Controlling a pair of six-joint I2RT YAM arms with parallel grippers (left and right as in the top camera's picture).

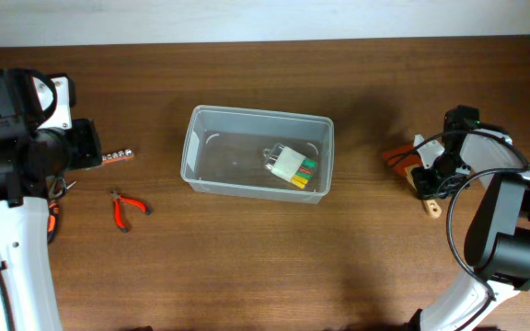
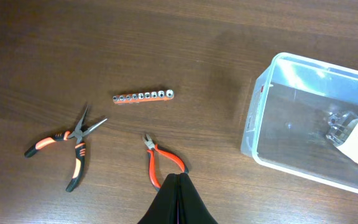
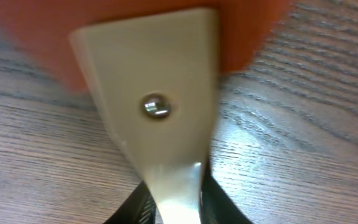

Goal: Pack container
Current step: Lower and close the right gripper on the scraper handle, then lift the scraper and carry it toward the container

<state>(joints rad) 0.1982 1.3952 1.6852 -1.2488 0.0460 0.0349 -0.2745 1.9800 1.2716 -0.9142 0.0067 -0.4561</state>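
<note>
One tool is being gripped: R gripper (image 3: 176, 200) jaws are closing around the beige-handled tool (image 3: 154, 106) low on the worktop (image 1: 357, 267), well right of the container (image 1: 228, 156). Best approach: lift straight, hold firm, clear the rim, release beside the packet (image 1: 291, 165). L gripper (image 2: 178, 199) jaws are pressed together, empty, near the cutters (image 2: 160, 163).

Pliers (image 1: 128, 210) lie left of container (image 1: 260, 113), scraper (image 1: 429, 209) right.

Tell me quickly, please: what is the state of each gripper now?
Left gripper: closed, holding nothing.
Right gripper: closing on the beige tool handle.
</note>
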